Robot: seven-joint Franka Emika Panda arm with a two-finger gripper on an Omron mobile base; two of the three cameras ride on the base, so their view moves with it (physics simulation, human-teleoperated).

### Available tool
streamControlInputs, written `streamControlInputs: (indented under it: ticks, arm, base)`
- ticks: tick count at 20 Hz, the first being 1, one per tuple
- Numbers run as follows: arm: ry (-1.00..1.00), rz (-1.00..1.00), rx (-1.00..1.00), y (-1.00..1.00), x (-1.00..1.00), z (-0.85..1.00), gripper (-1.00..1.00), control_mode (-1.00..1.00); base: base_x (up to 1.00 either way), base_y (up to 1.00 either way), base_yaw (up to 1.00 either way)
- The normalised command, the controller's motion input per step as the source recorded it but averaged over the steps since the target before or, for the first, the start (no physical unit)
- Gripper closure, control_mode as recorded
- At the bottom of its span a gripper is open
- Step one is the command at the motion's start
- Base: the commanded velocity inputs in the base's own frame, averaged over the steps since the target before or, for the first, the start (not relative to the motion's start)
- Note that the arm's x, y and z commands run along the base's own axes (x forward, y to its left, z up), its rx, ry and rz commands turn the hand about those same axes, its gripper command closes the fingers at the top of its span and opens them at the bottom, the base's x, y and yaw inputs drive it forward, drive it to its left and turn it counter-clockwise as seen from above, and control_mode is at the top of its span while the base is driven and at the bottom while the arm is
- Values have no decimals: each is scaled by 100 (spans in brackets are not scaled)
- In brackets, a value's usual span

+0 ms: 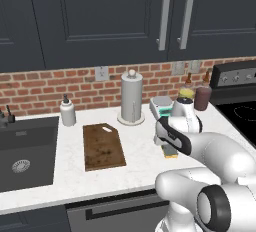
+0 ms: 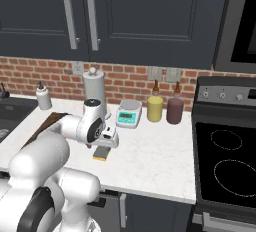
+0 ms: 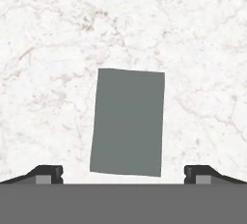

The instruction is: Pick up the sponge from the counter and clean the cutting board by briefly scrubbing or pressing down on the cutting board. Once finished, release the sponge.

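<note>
Lying under spread tool (image 3: 123, 174), sponge (image 3: 128, 122)

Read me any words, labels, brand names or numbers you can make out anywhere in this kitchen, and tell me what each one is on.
There is no legible text.
The kitchen scale: its teal face shows no digits that can be read.
The two bottles by the stove: no label text shows.
The stove panel: knobs, with markings too small to read.
The sponge, the cutting board and the soap dispenser: plain, no marks.
</note>
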Motion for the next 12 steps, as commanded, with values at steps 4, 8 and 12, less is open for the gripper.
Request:
streamControlInputs:
  ticks: [4, 8, 12]
  arm:
    - [0, 0, 0, 0, 4, -19, -100, -100]
    - [0, 0, 0, 0, 8, -17, -100, -100]
    - [0, 0, 0, 0, 9, -15, -100, -100]
  base:
    - [0, 0, 0]
    - [0, 0, 0]
    - [0, 0, 0]
